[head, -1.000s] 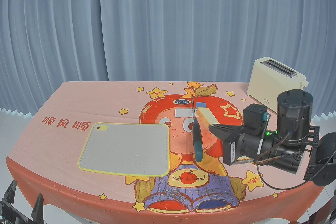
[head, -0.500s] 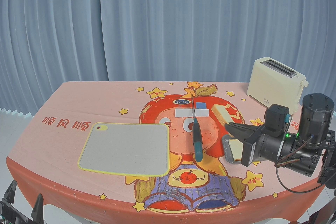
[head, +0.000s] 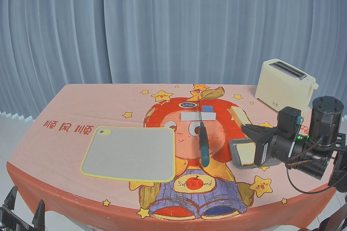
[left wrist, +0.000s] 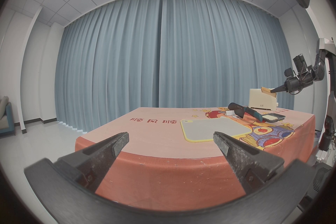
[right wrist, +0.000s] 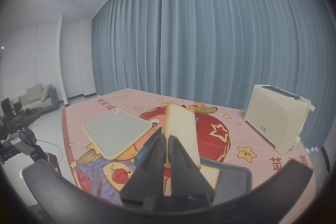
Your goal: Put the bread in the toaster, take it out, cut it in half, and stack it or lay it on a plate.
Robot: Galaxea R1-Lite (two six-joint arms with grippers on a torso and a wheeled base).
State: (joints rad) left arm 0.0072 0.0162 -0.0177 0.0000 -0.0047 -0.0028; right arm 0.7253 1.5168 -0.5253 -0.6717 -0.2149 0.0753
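Note:
My right gripper (head: 247, 127) (right wrist: 166, 139) is shut on a slice of bread (head: 239, 116) (right wrist: 181, 127), held edge-up in the air above the far end of a dark grey tray (head: 233, 157) (right wrist: 232, 176). A second slice (head: 246, 153) (right wrist: 210, 175) lies flat in that tray. The cream toaster (head: 286, 86) (right wrist: 279, 116) stands at the table's far right, beyond the held slice. A blue-handled knife (head: 203, 138) lies in the middle of the table. My left gripper (left wrist: 171, 146) (head: 25, 207) hangs open off the table's near left corner.
A grey cutting board with a yellow rim (head: 130, 154) (right wrist: 116, 131) (left wrist: 214, 128) lies on the left-middle of the pink printed tablecloth. Small white and blue patches (head: 197, 116) sit under the knife's blade. Blue curtains close off the back.
My right gripper has carried the bread slice to the right, from beside the knife to above the tray, nearer the toaster. The left arm has not moved.

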